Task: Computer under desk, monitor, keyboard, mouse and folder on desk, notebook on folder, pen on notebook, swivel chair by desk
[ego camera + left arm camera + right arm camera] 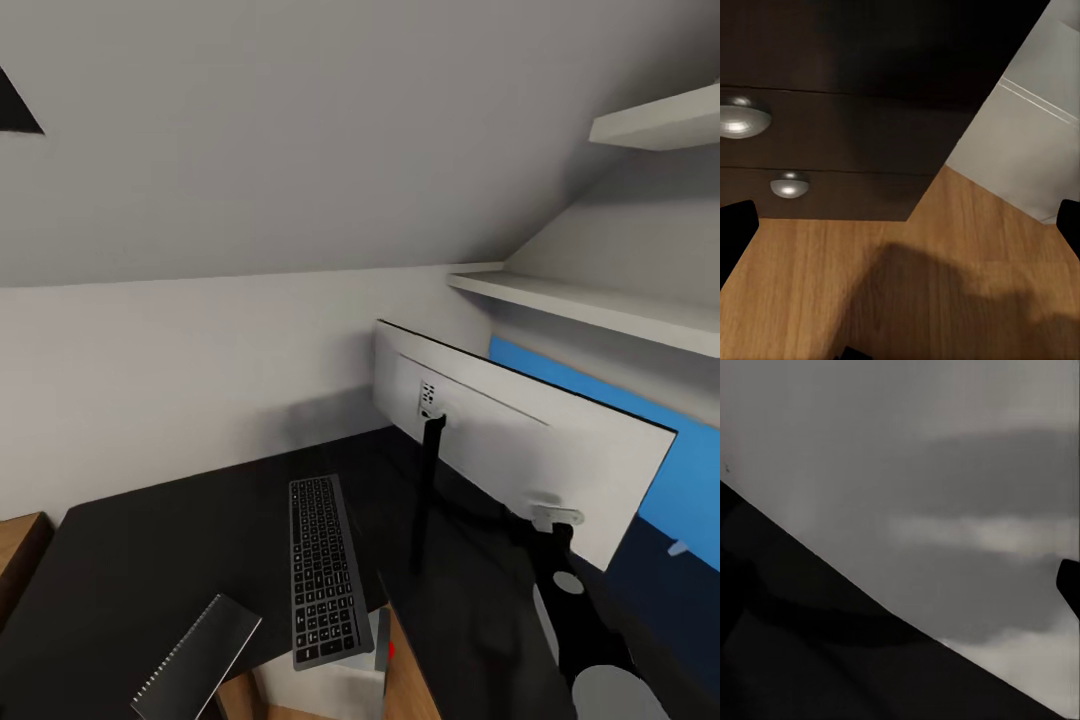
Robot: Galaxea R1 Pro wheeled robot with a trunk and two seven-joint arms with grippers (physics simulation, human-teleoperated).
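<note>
Black bench [150, 560] spans the lower frame of the head view. Monitor [520, 450] stands on it at centre right, back panel toward the camera, tilted. Keyboard [323, 570] lies on the bench at lower centre, just left of the monitor stand, its near end overhanging the edge. Notebook [197, 660] rests at the lower left edge. Left claw [900, 225]: fingertips wide apart over wood floor [907, 300] beside drawers [832, 127]. Right claw: state cannot be told.

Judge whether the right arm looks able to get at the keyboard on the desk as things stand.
Probably yes: the keyboard lies bare on the desk, nothing on it. The monitor stands to one side, apart from it.
</note>
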